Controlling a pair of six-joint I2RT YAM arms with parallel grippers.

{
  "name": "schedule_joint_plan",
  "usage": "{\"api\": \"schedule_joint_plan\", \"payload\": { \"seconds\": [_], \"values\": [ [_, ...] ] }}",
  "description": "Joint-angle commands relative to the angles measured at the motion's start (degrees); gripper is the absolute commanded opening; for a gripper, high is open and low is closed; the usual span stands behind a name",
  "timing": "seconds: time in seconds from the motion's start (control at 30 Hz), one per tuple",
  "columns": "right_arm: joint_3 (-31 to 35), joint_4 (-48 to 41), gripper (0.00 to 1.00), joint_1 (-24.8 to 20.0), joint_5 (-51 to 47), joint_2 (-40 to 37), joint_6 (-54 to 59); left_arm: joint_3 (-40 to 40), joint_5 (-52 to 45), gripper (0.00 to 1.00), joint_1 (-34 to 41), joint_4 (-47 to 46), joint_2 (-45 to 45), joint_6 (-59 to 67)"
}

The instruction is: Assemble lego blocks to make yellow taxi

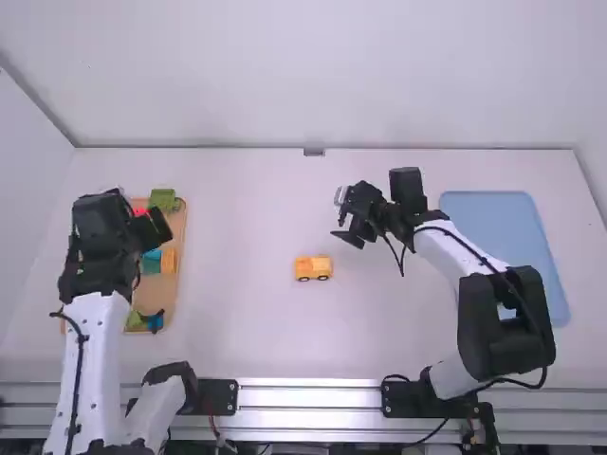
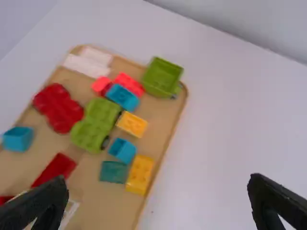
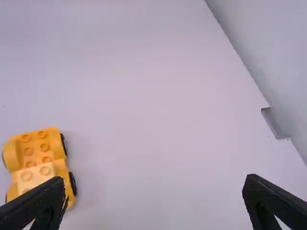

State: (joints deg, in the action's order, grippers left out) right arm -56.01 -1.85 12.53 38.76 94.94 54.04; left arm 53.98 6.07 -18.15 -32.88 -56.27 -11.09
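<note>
- The left gripper (image 1: 155, 226) is held with fingers spread wide above the block tray (image 2: 112, 206).
- The right gripper (image 1: 343, 220) is opened wide near the yellow toy car (image 1: 313, 268).

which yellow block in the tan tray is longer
The yellow plastic block beside the dark teal block; the shorter yellow one lies by the green wheeled base.

One yellow car (image 1: 313, 267), two loose yellow bricks (image 2: 140, 174), one tan tray (image 2: 115, 206), two arms (image 1: 87, 355).
</note>
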Motion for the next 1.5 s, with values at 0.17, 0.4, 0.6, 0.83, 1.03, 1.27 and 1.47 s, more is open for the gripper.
{"api": "schedule_joint_plan", "payload": {
  "seconds": [0.17, 0.4, 0.6, 0.83, 1.03, 1.27, 1.47],
  "values": [
    [-0.5, 0.9, 0.99, 0.3, 0.1, 0.2, -1.1, 17.8, 3.5, 0.99, -7.7, -15.9, -8.2, -11.7],
    [-0.5, 1.9, 0.98, 0.2, -0.7, 0.2, -1.1, 33.7, -6.0, 0.99, -6.9, -25.4, -25.8, -11.4],
    [-0.5, 1.4, 0.99, 0.3, -1.3, 0.2, -1.4, 44.4, -13.5, 0.99, -4.9, -30.0, -41.7, -11.4],
    [-0.5, 1.6, 0.99, 0.3, -1.3, 0.2, -1.7, 49.2, -12.1, 0.99, -0.7, -29.5, -53.9, -11.6],
    [-0.5, 1.5, 0.99, 0.3, -1.3, 0.2, -1.7, 46.8, -5.5, 0.99, -1.5, -25.3, -56.0, -13.5],
    [-0.5, 2.6, 0.98, 0.3, -1.1, 0.2, -1.8, 43.2, -10.8, 0.99, -1.2, -19.6, -56.0, -15.0],
    [-0.5, 5.0, 0.99, 0.3, -1.1, 0.2, -6.0, 39.9, -9.5, 0.99, -1.5, -14.0, -56.0, -15.2]
  ]
}}
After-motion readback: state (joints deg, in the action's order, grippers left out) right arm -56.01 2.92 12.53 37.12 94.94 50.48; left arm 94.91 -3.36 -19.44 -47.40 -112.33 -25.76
